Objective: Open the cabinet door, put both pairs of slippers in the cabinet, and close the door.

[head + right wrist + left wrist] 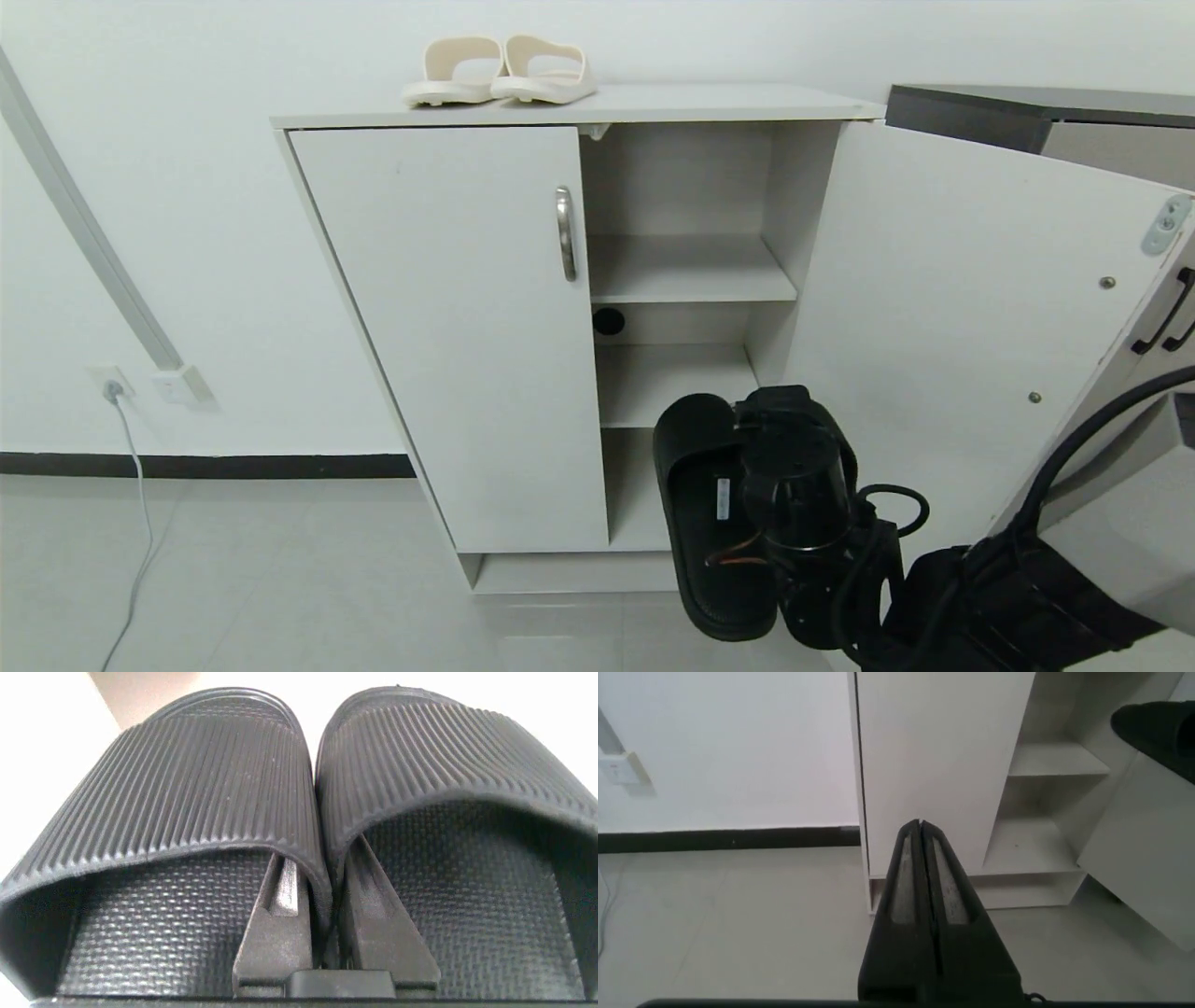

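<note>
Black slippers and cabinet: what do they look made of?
The black slippers: likely soft rubber or foam, matte, with ribbed straps and pebbled footbeds. The cabinet: seemingly laminated board, smooth matte white, flat panels with thin shelf edges. Its door handle looks like brushed metal, going by the sheen.

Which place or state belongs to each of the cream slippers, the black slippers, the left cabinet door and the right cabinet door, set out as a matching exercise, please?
1. cream slippers
2. black slippers
3. left cabinet door
4. right cabinet door

A. swung open
B. clamped in the right pincer
C. on top of the cabinet
D. shut

Pairs: 1-C, 2-B, 3-D, 4-A
</note>
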